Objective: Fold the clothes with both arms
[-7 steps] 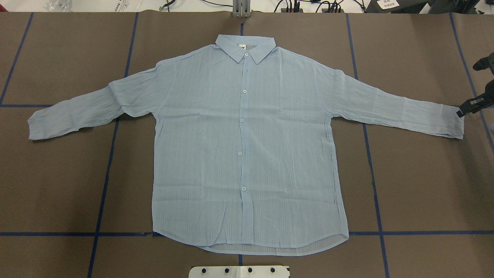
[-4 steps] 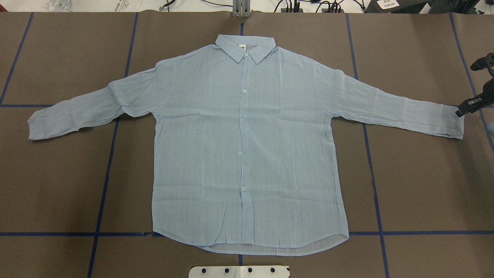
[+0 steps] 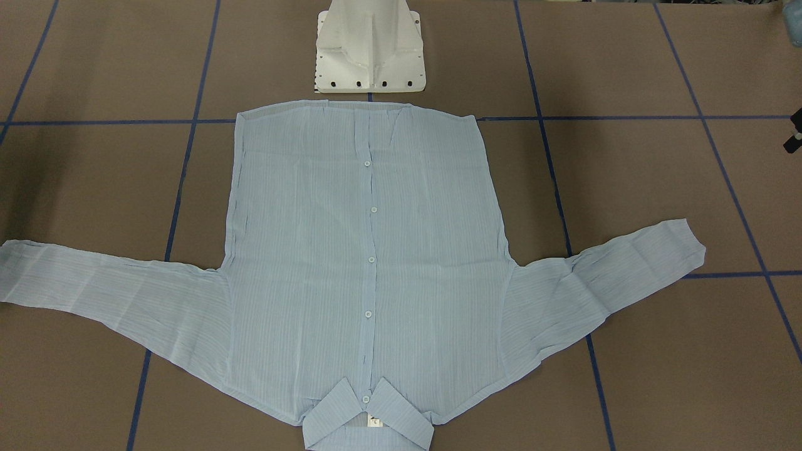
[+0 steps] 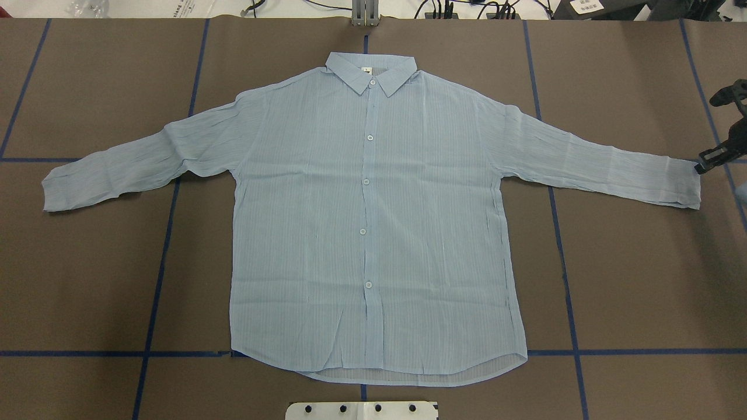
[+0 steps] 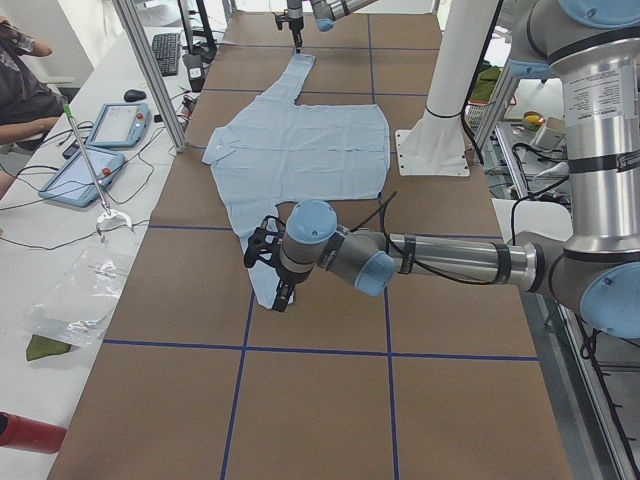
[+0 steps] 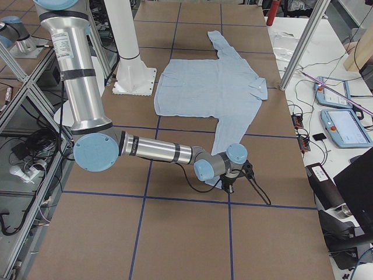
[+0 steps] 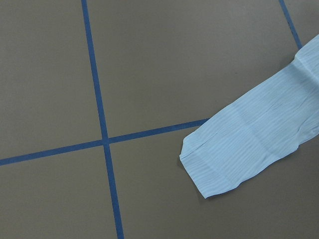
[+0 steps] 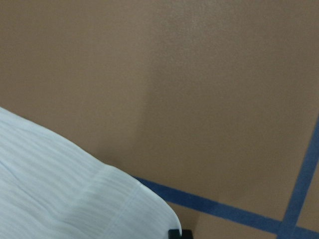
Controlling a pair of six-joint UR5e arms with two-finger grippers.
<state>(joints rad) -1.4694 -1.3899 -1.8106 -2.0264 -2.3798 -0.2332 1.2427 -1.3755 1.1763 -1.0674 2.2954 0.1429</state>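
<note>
The clothes are one light-blue striped shirt (image 4: 373,221), spread flat and buttoned, with its collar (image 4: 371,69) at the far side. My right gripper (image 4: 705,135) is at the right sleeve cuff (image 4: 683,184). It is open, and its lower fingertip (image 4: 698,168) touches the cuff's far corner. That black fingertip (image 8: 179,233) also shows at the cuff's edge in the right wrist view. My left gripper (image 5: 272,275) hovers over the left sleeve cuff (image 7: 219,164). It is out of the overhead view, and it is open.
Brown table covering with blue tape lines (image 4: 163,256). The white robot pedestal (image 3: 369,47) stands just beyond the hem. To the table's side lie tablets (image 5: 85,175) and a person's arm (image 5: 20,110); cables and a laptop (image 6: 358,186) lie on the other side.
The right gripper has shifted slightly at the right cuff. The shirt lies as before.
</note>
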